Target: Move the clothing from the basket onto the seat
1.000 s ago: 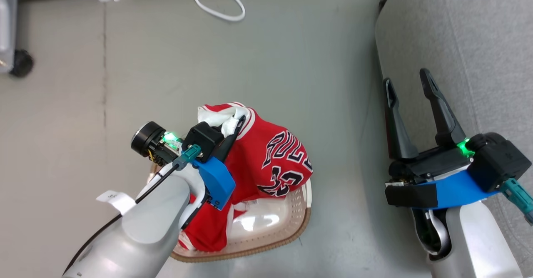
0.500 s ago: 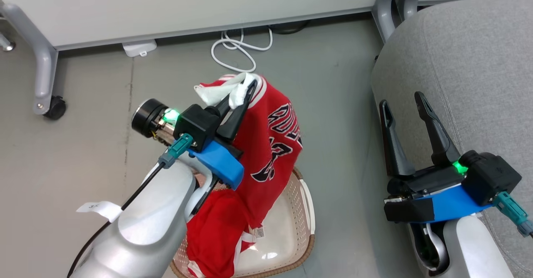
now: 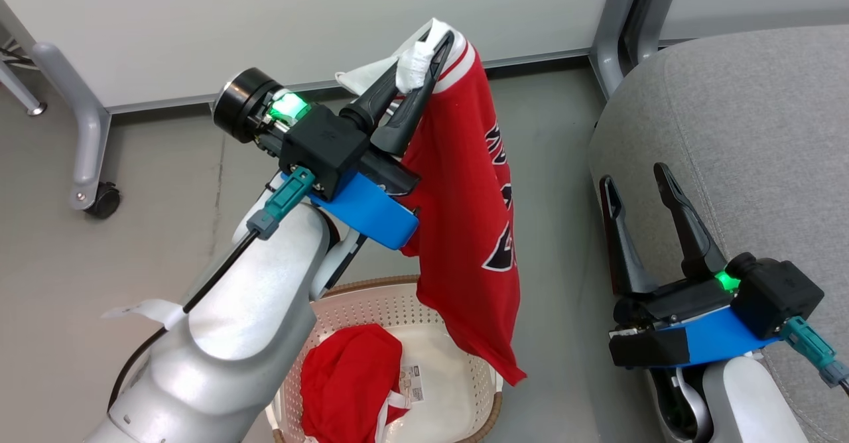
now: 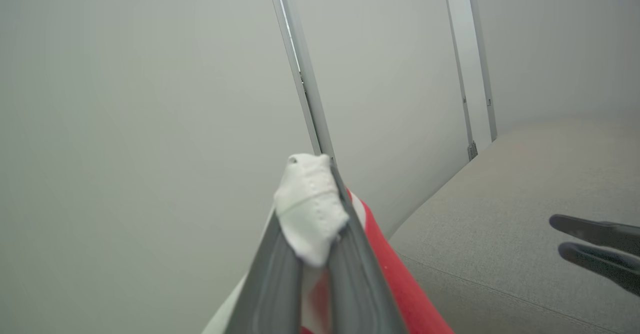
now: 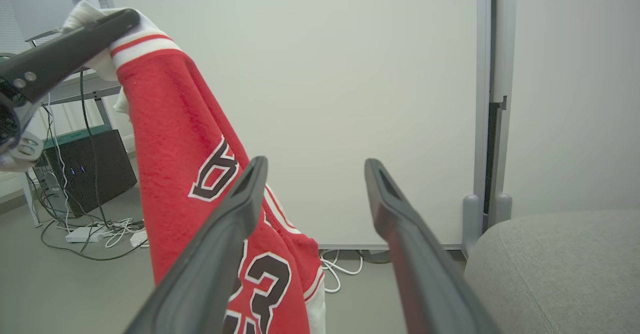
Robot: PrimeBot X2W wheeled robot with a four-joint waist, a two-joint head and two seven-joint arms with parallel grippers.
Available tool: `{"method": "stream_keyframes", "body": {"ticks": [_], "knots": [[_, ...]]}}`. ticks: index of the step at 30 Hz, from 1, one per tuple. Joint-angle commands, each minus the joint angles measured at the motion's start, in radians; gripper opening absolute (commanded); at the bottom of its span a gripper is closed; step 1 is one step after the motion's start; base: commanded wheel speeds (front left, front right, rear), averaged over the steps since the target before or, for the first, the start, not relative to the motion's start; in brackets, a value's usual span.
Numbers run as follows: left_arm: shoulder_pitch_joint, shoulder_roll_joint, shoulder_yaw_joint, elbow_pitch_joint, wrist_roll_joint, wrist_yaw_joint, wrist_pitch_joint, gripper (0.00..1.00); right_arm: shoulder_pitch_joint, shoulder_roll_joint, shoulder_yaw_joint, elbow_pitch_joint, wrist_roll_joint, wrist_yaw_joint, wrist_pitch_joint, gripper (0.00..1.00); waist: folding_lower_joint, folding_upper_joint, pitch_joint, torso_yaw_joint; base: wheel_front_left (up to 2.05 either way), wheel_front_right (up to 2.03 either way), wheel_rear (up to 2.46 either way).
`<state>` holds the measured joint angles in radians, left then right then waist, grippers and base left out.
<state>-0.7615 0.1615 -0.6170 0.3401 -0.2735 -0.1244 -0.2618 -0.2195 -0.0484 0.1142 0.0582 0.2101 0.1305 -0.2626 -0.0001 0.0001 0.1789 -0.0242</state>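
Observation:
My left gripper [image 3: 431, 45] is shut on the white trim of the red sleeveless jersey [image 3: 474, 211], which hangs full length above the cream basket [image 3: 464, 400]. The pinched white trim [image 4: 310, 204] bulges out between the closed fingers in the left wrist view. The smaller red piece [image 3: 348, 383] lies crumpled in the basket. Open and holding nothing, my right gripper [image 3: 633, 178] hovers at the left edge of the grey seat [image 3: 743, 131]. In the right wrist view the jersey [image 5: 185, 154] hangs left of my right gripper [image 5: 312, 166].
A white wall panel [image 3: 265, 25] with grey metal legs [image 3: 83, 118] on castors stands behind. A grey post [image 3: 617, 18] rises by the seat's corner. Cables and a black box [image 5: 90, 169] sit on the floor at the far left in the right wrist view.
The left arm has lifted the jersey up out of the basket until it hangs free, leaving the smaller piece behind. The head camera has tilted up. The right gripper has stayed open.

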Motion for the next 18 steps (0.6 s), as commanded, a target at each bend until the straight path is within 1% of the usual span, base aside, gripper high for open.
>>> {"method": "stream_keyframes", "body": {"ticks": [1, 11, 15, 18], "knots": [[-0.012, 0.000, 0.002, -0.006, 0.004, -0.008, -0.005, 0.00, 0.012, -0.004, 0.001, 0.000, 0.002, 0.000, -0.003, 1.00, 0.0001, -0.0001, -0.005, -0.003, 0.00, 0.00, 0.00], [-0.008, -0.003, -0.013, -0.010, 0.004, -0.009, -0.005, 0.00, 0.016, -0.003, 0.009, -0.011, 0.000, 0.000, -0.003, 1.00, 0.0001, -0.0001, -0.027, -0.009, 0.00, 0.00, 0.00], [0.001, -0.004, -0.019, -0.002, -0.002, -0.006, -0.005, 0.00, 0.003, -0.003, 0.042, -0.029, -0.010, 0.000, -0.003, 1.00, 0.0001, -0.0001, -0.034, -0.006, 0.00, 0.00, 0.00], [0.003, -0.004, -0.023, 0.003, -0.006, -0.006, -0.005, 0.00, -0.017, -0.003, 0.093, -0.036, -0.021, 0.000, -0.003, 1.00, 0.0001, -0.0001, -0.037, -0.004, 0.00, 0.00, 0.00]]}}
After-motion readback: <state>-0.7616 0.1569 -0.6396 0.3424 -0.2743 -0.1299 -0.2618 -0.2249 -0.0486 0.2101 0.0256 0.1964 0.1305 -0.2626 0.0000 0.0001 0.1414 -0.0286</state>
